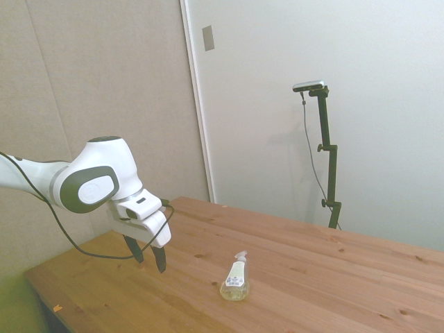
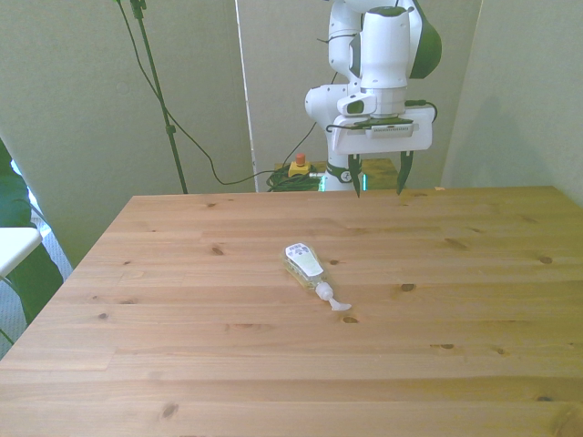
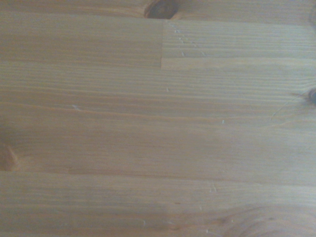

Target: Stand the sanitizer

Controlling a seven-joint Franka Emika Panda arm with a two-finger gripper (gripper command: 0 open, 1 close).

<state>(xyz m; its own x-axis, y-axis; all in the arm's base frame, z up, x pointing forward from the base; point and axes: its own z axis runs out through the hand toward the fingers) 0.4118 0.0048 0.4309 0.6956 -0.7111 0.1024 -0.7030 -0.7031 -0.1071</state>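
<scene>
1. The wooden table point(image 2: 182, 346) carries little around my work: in the front view I see a dark cable point(image 2: 196, 150) hanging behind its far edge and a small red-and-yellow button box point(image 2: 298, 166) on the robot's wooden stand beyond, both off the tabletop. A white door panel point(image 1: 291, 104) and a beige wall point(image 1: 104, 76) stand behind the table in the side view.

2. Nothing lies between my gripper point(image 2: 379, 185) and the sanitizer point(image 2: 304, 262); the boards between them are bare wood.

3. My gripper point(image 1: 149, 255) hangs above the table near its far edge in the front view, fingers pointing down and spread apart, holding nothing.

4. The sanitizer point(image 1: 235, 283) lies flat on its side near the middle of the table, well apart from my gripper. In the front view it sits nearer the camera and toward the front view's left of my fingers, its white pump nozzle point(image 2: 333, 300) pointing toward the camera and the front view's right, label facing up.

5. My wrist view shows only wood grain point(image 3: 158, 128) with dark knots point(image 3: 159, 8); the bottle is not in it.

6. Count: one sanitizer, one gripper, one table.
</scene>
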